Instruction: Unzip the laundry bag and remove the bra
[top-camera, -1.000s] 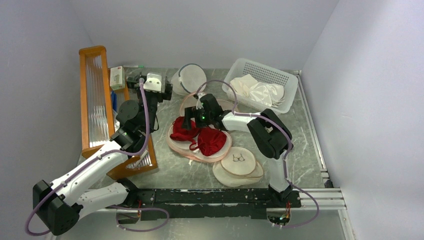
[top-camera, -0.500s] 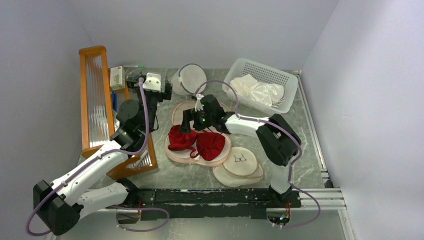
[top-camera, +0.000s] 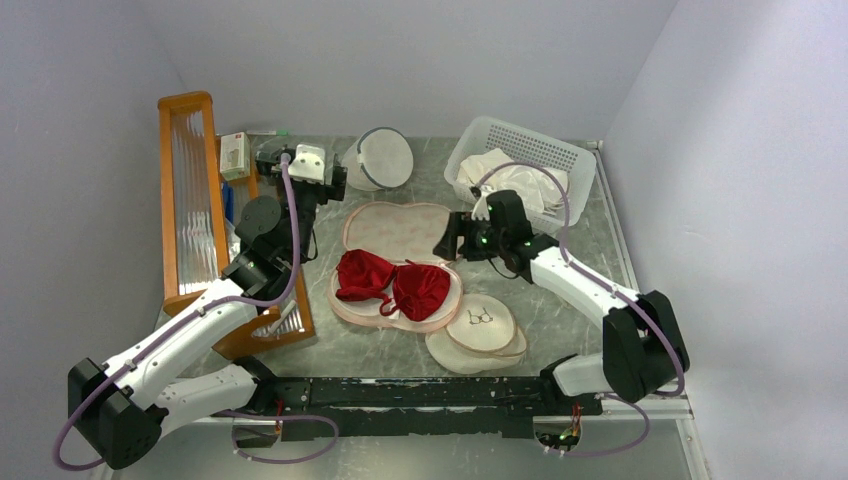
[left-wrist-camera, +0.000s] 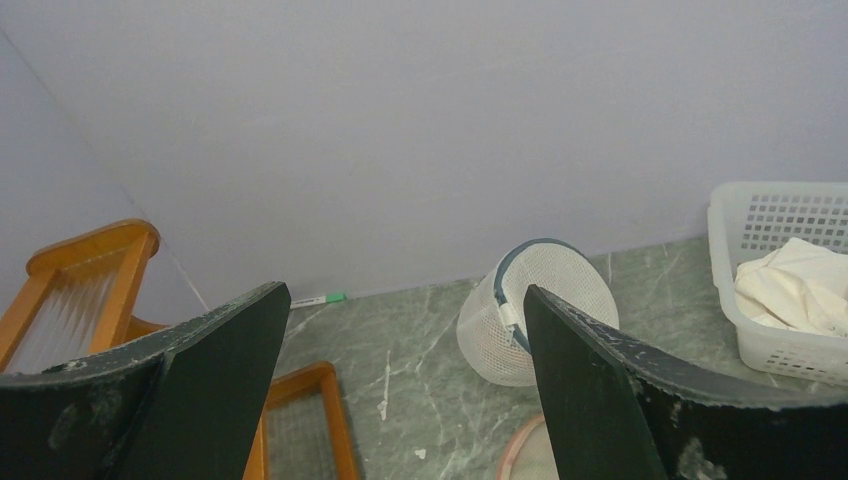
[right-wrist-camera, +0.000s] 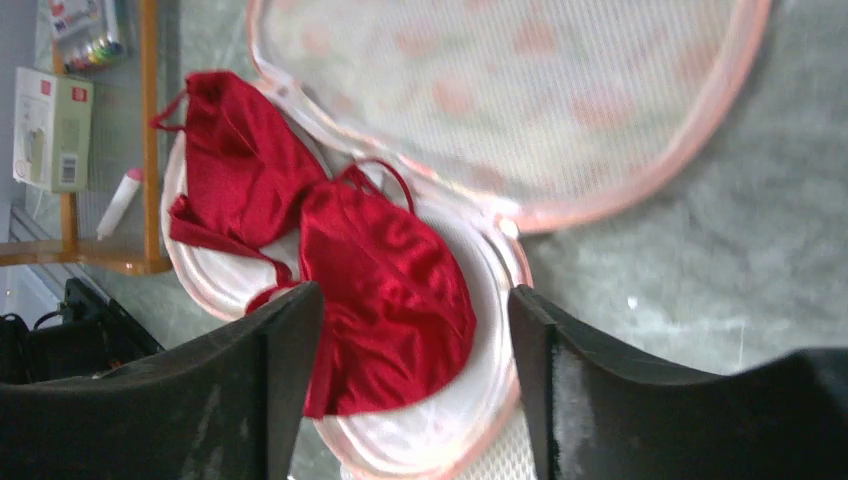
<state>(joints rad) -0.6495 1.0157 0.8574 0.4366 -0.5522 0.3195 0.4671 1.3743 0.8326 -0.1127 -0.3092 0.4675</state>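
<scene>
No legible words or numbers. The only sign is a black bra icon on the round cream pouch (top-camera: 480, 318), base-side of the right gripper (right-wrist-camera: 405, 300). The small white box (right-wrist-camera: 52, 130), up-left of its fingers, has red marks and print too blurred to read.

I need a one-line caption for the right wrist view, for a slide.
Open jaws frame the red bra lying on one half of the laundry bag, which is unzipped and spread open.

Deep red bra (top-camera: 392, 282), peach laundry bag (top-camera: 400, 230) with pink edge and orange-red spots, white basket (top-camera: 525, 140).
</scene>
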